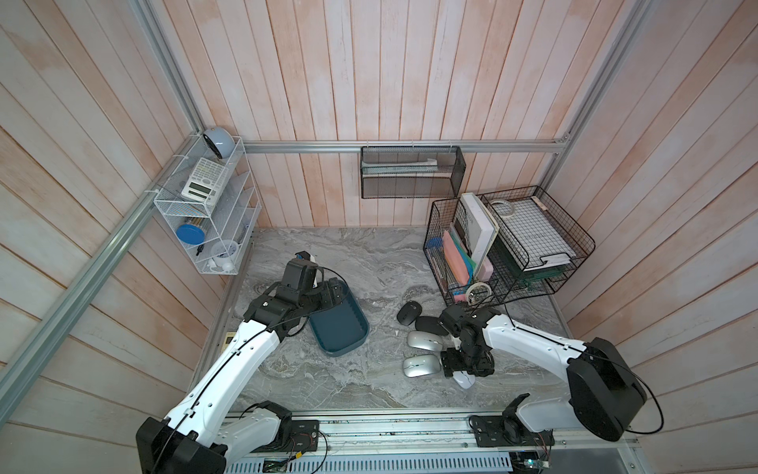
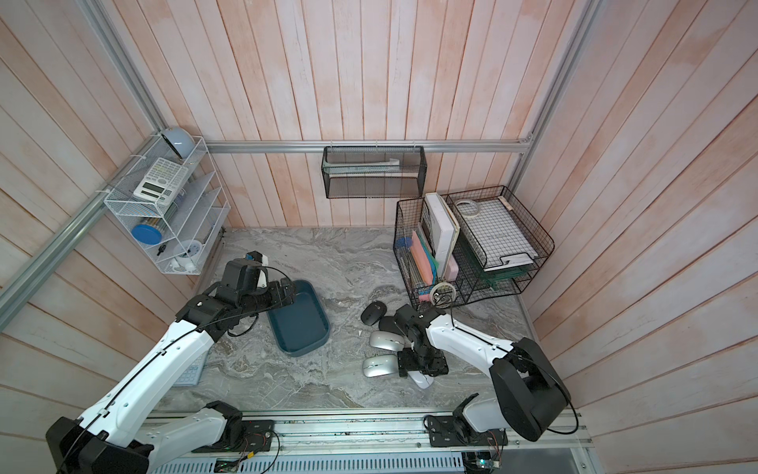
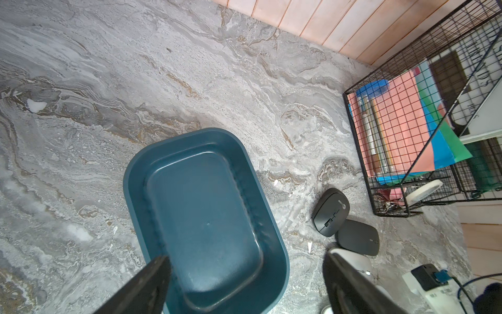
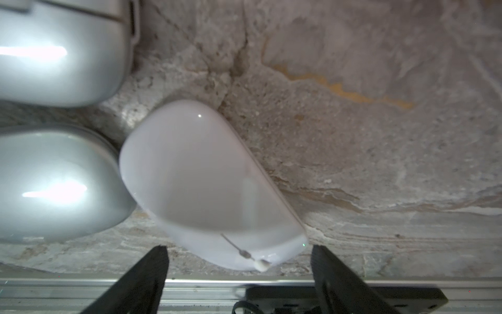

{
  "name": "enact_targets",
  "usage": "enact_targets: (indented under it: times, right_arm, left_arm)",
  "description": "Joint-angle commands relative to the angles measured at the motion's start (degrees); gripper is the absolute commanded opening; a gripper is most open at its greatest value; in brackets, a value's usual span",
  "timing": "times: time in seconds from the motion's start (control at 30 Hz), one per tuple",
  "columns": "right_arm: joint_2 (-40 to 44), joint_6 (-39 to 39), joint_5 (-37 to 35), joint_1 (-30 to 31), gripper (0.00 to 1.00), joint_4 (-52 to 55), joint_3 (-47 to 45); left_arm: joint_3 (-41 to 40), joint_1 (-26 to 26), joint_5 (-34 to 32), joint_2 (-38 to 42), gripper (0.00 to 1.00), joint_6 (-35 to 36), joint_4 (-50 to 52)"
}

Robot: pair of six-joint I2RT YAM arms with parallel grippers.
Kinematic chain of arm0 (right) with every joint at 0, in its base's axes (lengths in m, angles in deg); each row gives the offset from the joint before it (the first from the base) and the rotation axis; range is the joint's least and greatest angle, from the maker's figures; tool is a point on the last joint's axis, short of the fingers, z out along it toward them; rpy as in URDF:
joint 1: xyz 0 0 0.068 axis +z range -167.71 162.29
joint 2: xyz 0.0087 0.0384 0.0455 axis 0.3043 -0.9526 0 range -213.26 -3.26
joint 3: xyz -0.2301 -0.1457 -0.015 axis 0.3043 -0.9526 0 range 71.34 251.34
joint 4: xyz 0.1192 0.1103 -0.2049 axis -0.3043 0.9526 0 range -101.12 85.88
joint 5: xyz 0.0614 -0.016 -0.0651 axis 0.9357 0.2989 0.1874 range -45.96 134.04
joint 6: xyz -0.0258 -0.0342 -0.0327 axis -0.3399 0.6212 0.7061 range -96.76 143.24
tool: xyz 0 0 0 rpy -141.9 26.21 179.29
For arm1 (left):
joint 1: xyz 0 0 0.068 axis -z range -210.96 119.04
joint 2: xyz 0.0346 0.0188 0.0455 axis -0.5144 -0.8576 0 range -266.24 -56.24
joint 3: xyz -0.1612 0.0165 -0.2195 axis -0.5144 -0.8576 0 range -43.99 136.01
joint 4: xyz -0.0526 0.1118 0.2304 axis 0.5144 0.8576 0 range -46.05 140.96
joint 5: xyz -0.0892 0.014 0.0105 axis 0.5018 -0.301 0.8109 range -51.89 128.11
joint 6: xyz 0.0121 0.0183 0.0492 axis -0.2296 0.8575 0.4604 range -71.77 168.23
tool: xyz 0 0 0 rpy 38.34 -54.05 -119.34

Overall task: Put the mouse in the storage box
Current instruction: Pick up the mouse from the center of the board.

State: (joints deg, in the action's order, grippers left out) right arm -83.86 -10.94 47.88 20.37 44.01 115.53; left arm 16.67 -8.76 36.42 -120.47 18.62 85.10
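The storage box [image 1: 340, 324] [image 2: 299, 318] is a shallow teal bin, empty, left of the table's middle. My left gripper [image 1: 332, 293] [image 3: 247, 267] hangs open over its far end, nothing between the fingers. Several mice lie in a cluster to the right: two black [image 1: 409, 312] [image 3: 330, 210], two silver [image 1: 424, 340] [image 4: 54, 185] and one white mouse [image 1: 465, 379] [image 4: 206, 185] nearest the front. My right gripper [image 1: 466, 367] [image 4: 240, 258] is low over the white mouse. Its jaws stand apart on either side of the mouse's front end, with a gap on both sides.
Black wire baskets [image 1: 504, 246] with folders and papers stand at the back right, close behind the mice. A white wire rack [image 1: 205, 213] hangs on the left wall and a black mesh basket [image 1: 412, 172] on the back rail. A pale keypad [image 2: 188, 373] lies at the left edge.
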Motion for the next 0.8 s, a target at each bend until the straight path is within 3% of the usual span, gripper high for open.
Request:
enact_targets:
  times: [0.0,0.3,0.57,0.77]
  right_arm:
    - [-1.9,-1.9,-2.2,0.8,0.89,-2.9,-0.1]
    - [-6.9,0.4,-4.6,1.4,0.91,-7.5,-0.9]
    - [-5.4,0.6,-5.2,2.2,0.90,-8.4,-1.1]
    - [-3.7,-0.3,-7.8,1.7,0.76,-11.8,-3.2]
  left_arm:
    - [-0.8,0.0,0.6,-0.1,0.94,-0.2,-1.1]
    - [-0.7,0.0,0.5,-0.5,0.94,0.0,-0.9]
    - [-0.8,0.0,0.1,-0.7,0.94,0.0,-1.0]
    - [-0.7,0.0,-0.1,-1.1,0.94,0.1,-0.9]
